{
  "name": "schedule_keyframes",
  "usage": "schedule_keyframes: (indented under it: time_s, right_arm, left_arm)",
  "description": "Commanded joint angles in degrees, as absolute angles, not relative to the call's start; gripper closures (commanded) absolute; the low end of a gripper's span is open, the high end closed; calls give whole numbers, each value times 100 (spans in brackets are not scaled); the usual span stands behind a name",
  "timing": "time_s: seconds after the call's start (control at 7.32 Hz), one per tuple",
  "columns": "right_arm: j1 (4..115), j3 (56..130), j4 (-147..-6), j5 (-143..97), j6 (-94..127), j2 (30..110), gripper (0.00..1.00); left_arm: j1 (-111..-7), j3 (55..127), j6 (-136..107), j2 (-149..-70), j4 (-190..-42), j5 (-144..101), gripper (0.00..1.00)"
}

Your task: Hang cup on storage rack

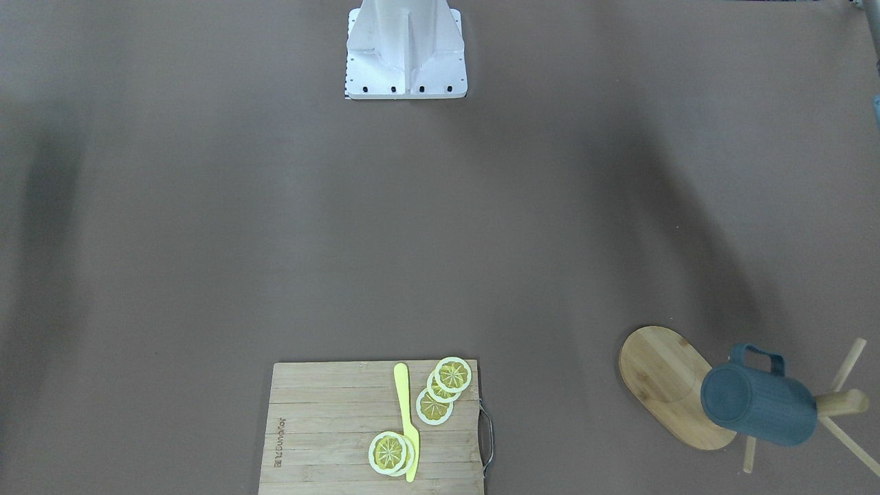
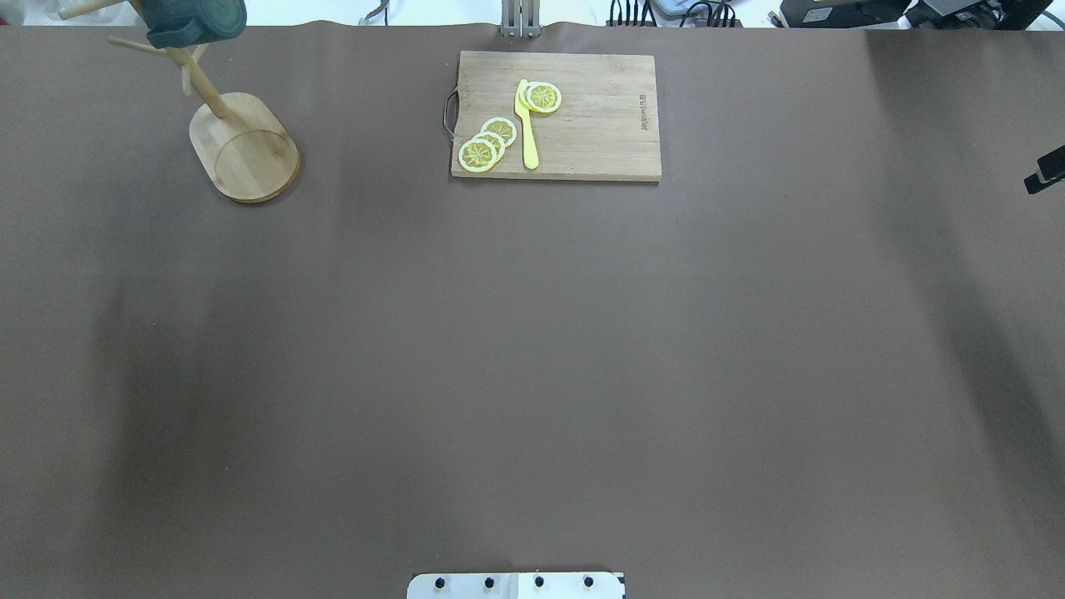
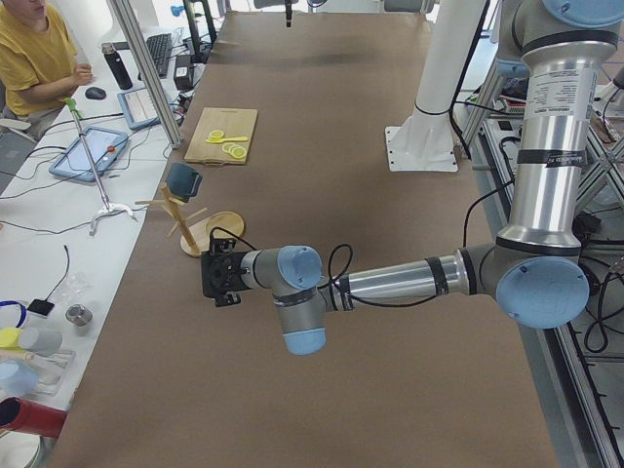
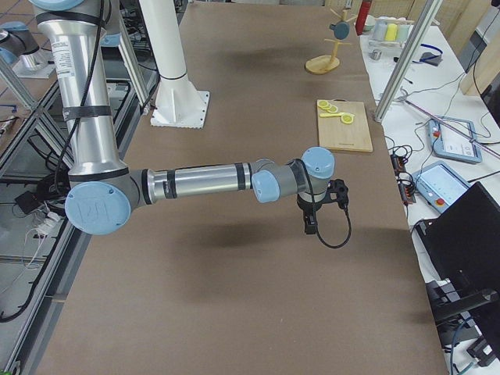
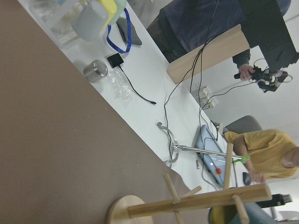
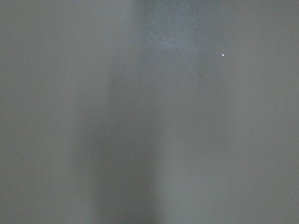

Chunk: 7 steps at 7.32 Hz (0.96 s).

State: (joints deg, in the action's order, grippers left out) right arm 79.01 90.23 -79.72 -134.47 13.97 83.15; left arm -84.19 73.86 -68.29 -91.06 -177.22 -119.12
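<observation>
The dark blue cup (image 1: pixel 760 404) sits with its mouth over a peg of the bamboo storage rack (image 1: pixel 663 375), well above the oval base, at the table's far left corner (image 2: pixel 245 150). No gripper touches it. In the exterior left view my left gripper (image 3: pixel 219 278) hovers over the table a short way from the rack (image 3: pixel 224 222) and cup (image 3: pixel 183 179); I cannot tell its state. The left wrist view shows the rack's post (image 5: pixel 196 203) and pegs, no fingers. My right gripper (image 4: pixel 311 225) hangs over bare table far from the rack (image 4: pixel 320 64); only a dark part of it (image 2: pixel 1047 170) shows overhead.
A wooden cutting board (image 2: pixel 582 116) with lemon slices (image 2: pixel 491 141) and a yellow knife (image 2: pixel 527 125) lies at the far middle of the table. The white robot base (image 1: pixel 405 62) stands at the near edge. A seated person (image 3: pixel 34 58) and desk clutter sit beyond the far edge.
</observation>
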Motion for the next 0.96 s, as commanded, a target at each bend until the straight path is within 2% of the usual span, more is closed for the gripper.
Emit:
schedule_keyframes:
  time_s: [0.0, 0.41, 0.82]
  right_arm:
    - [7901, 9018, -7972, -13456, 1389, 8332, 0]
    - [7901, 9027, -7972, -13447, 1389, 8367, 0]
    - [7901, 9027, -7972, -13447, 1380, 8402, 0]
  left_arm:
    - [-8700, 7479, -4300, -8651, -17141, -11892, 2]
    - [-8815, 7866, -2774, -8298, -15623, -11909, 2]
    - [-8816, 8400, -2224, -8358, -13429, -11996, 2]
